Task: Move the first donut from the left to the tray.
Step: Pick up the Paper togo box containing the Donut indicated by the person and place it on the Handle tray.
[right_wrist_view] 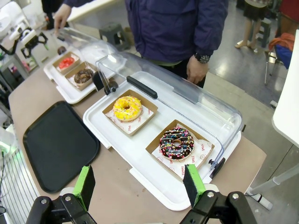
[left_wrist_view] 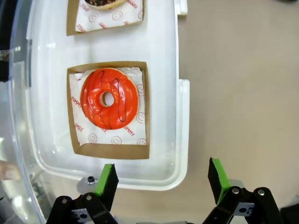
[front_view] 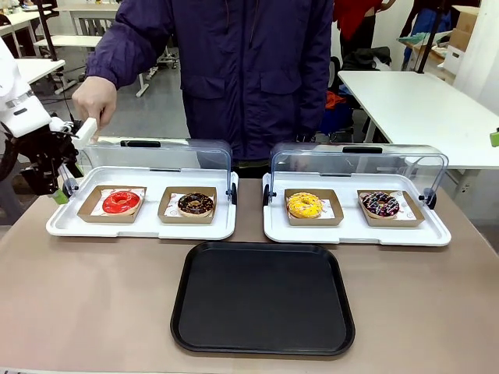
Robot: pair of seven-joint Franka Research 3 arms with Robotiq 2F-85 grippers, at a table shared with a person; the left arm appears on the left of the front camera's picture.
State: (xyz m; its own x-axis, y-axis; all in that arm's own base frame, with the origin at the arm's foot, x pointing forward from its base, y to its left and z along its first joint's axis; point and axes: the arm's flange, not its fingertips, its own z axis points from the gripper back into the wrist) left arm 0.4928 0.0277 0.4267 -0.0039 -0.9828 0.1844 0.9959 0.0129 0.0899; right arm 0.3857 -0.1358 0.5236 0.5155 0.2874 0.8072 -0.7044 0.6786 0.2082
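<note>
Left black, green-padded gripper (left_wrist_view: 162, 181) sits at the frame bottom, fingers wide apart. Glossy red ring donut (left_wrist_view: 110, 99) lies flat, hole up, in the middle, in its small brown cardboard tray (left_wrist_view: 112, 151); it is round, with no long side.

The first donut from the left (left_wrist_view: 109, 99) is gleaming under a glossy, wet-looking red glaze. It is lying on white printed paper (left_wrist_view: 135, 133) in a matt brown cardboard tray (left_wrist_view: 112, 152). The white display tray (left_wrist_view: 169, 116) beneath is looking like smooth plastic with a soft sheen, and its clear lid (front_view: 156, 156) is catching reflections. The tray (front_view: 263, 298) is showing black plastic, smooth and only faintly shiny. The table (front_view: 86, 304) is looking matt and even. The person's jacket (front_view: 249, 70) is showing dark, slightly lustrous cloth. The left gripper (left_wrist_view: 162, 182) is showing black parts and dull green pads (left_wrist_view: 106, 179).
</note>
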